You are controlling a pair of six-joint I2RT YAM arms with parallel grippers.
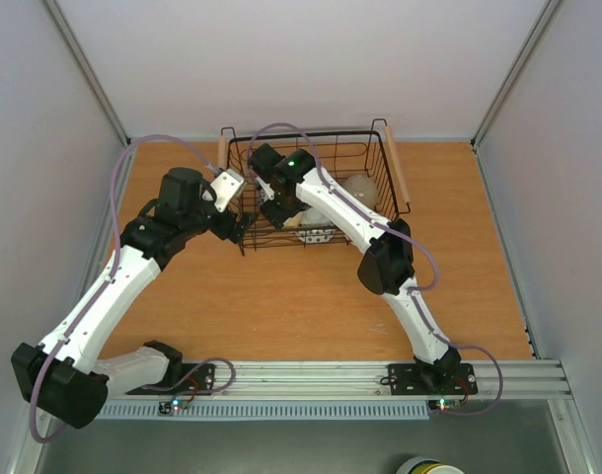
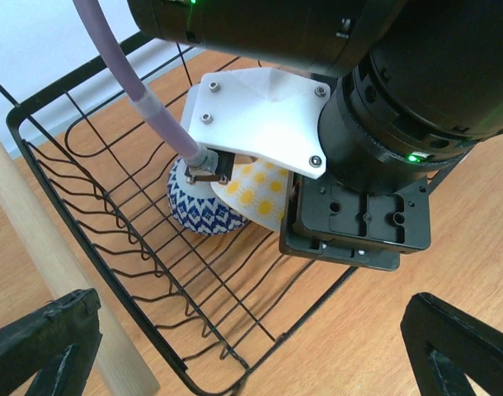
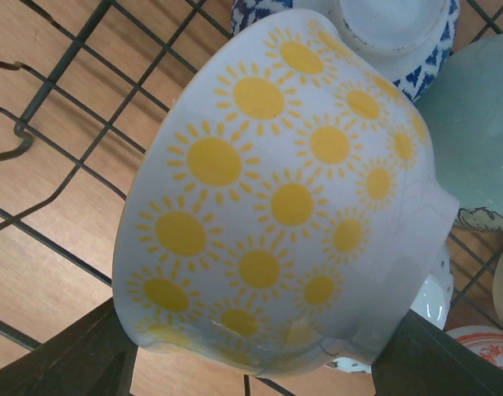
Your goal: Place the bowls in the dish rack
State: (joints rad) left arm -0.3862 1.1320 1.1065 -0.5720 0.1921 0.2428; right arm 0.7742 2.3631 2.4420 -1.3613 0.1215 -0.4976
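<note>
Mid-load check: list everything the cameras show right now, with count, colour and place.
dish rack: one, black wire with wooden handles, far centre of table.
sun-print bowl: one, white with yellow suns, tilted inside the rack.
blue-patterned bowl: one, blue and white, in the rack beside the sun-print bowl.
pale green bowl: one, in the rack next to the blue one.
red-patterned bowl: one, red and white, in the rack, only an edge shows.
table: one, orange-brown wood.
left gripper: open, empty, at the rack's left side.
right gripper: holding the sun-print bowl.
</note>
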